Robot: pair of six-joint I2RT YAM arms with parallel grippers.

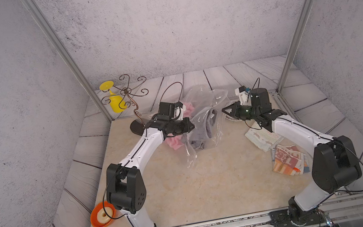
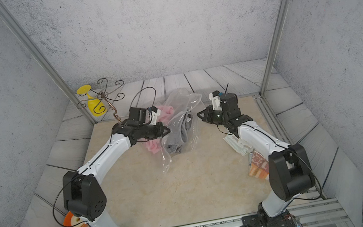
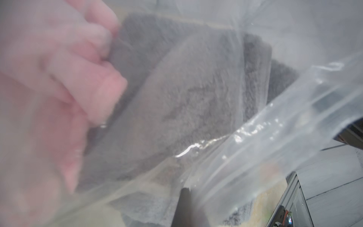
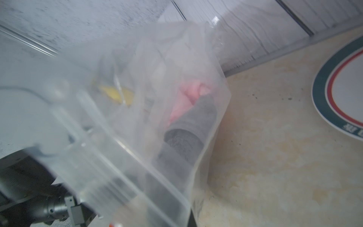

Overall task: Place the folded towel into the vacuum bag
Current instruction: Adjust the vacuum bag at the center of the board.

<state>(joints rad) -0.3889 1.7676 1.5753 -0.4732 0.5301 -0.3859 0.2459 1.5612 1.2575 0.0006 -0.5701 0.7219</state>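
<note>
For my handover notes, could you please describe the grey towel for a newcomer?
At the far middle of the beige tabletop is a crinkly clear vacuum bag. The grey towel sits inside it, plain grey, unlike the pink cloth beside it.

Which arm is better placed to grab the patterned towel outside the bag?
Right. The patterned towel lies beside the right arm, whereas the left claw is at the left side of the vacuum bag, shut on its edge.

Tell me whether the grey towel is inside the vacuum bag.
Yes, clear plastic of the vacuum bag encloses the grey towel.
</note>
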